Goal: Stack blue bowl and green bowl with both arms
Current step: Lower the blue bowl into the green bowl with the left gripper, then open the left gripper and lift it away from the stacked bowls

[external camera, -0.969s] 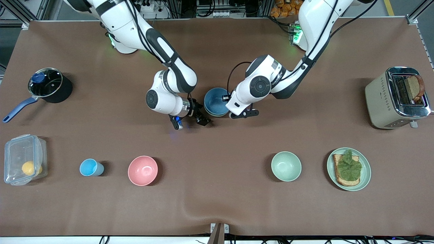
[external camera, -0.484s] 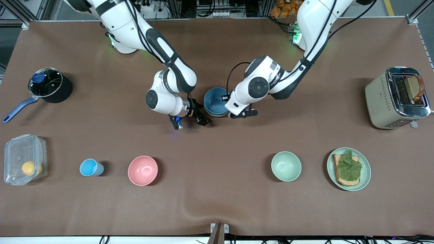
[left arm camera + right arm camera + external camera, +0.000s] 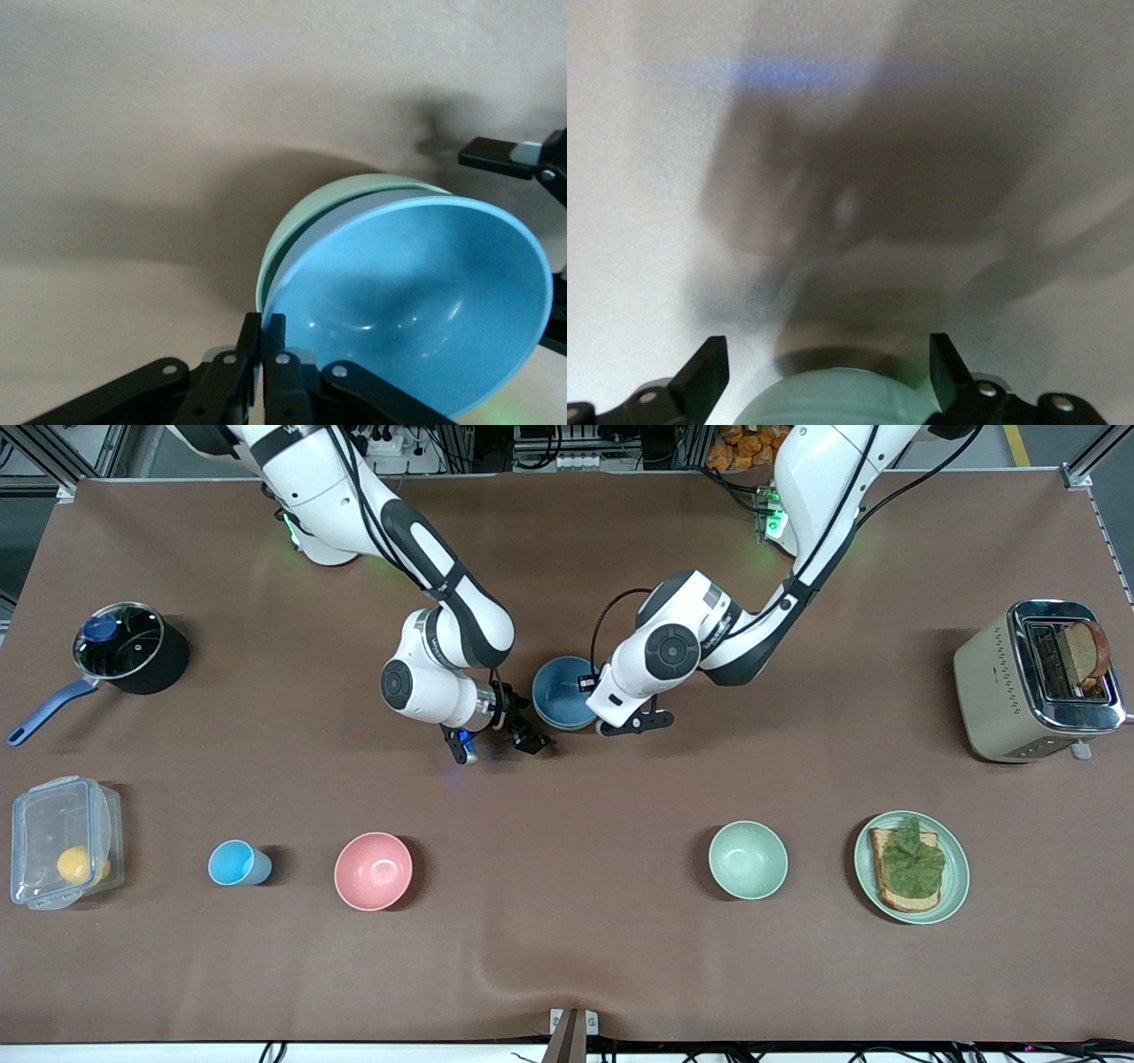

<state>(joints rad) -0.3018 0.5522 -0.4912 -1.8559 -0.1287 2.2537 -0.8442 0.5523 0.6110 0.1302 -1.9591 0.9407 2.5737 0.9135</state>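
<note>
The blue bowl (image 3: 564, 689) sits inside the green bowl near the table's middle, between the two grippers. In the left wrist view the blue bowl (image 3: 416, 301) lies tilted in the green bowl (image 3: 350, 188), whose rim shows along one side. My left gripper (image 3: 591, 685) is shut on the blue bowl's rim, fingers (image 3: 254, 341) pinched together. My right gripper (image 3: 530, 735) is open beside the stack, low over the table. The green bowl's wall (image 3: 837, 397) shows between its spread fingers (image 3: 709, 367), untouched. One right finger (image 3: 496, 156) shows past the bowls.
Nearer the front camera stand a mint-green bowl (image 3: 747, 859), a pink bowl (image 3: 373, 871), a light-blue cup (image 3: 235, 863), a green plate with toast (image 3: 952, 886) and a plastic box (image 3: 58, 841). A toaster (image 3: 1001, 682) and a pot (image 3: 124, 651) stand at the table's ends.
The left gripper and the blue bowl have hardly moved. The right arm has not moved.
</note>
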